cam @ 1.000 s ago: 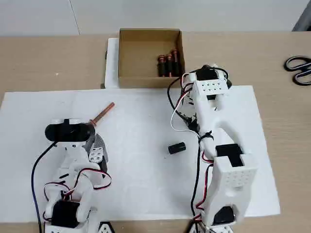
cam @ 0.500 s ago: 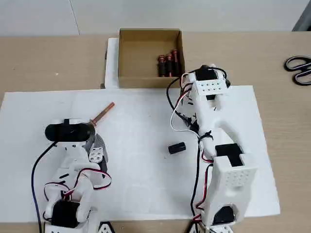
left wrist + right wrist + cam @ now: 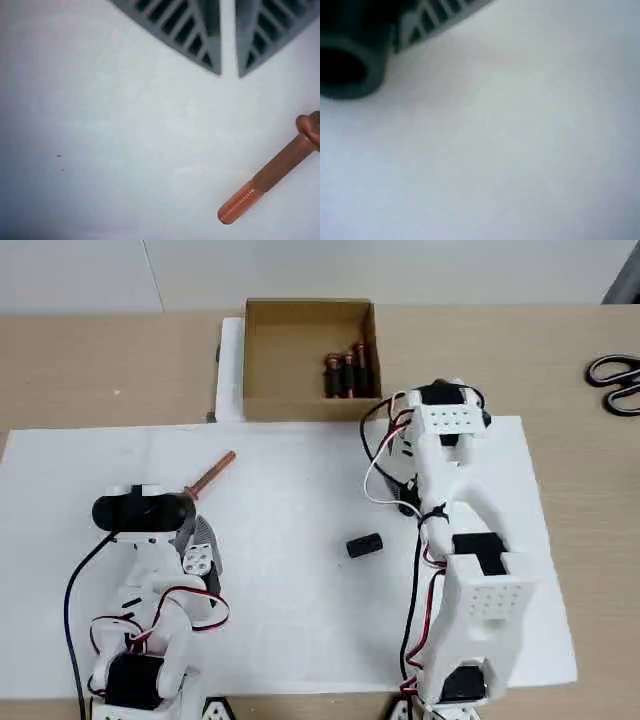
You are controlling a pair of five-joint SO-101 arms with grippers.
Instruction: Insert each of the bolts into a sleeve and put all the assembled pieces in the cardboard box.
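- The left claw [image 3: 229, 70] is hanging just over the white sheet [image 3: 290, 630]. Its grey fingers [image 3: 190, 30] are drawn almost together, leaving only a thin slit, and it is gripping nothing.
- Just beside it a copper bolt [image 3: 265, 180] is lying flat on the sheet, wearing no sleeve. Its head end is nearest the claw and its threaded tip is pointing away toward the box.
- The right claw [image 3: 435, 17] is hanging low over the same sheet, and I can't tell how far open it is standing.
- A black sleeve [image 3: 364, 545] is held in that claw, showing its hollow end to the right wrist camera. From above another sleeve is resting apart from the right arm [image 3: 455, 490], out on the sheet between the two arms.
- The cardboard box [image 3: 300, 408] is sitting open-topped at the sheet's far edge. Three assembled pieces [image 3: 348, 372] are lying side by side inside it, tucked against its right-hand wall and taking up only that part of the floor.
- A broad stretch of plain sheet is spreading between the arms, running up to the box's near wall.
- The right arm's far end is reaching near the box's near right corner.
- A pair of scissors [image 3: 615, 385] is lying off the sheet by the right edge of the desk [image 3: 100, 360].
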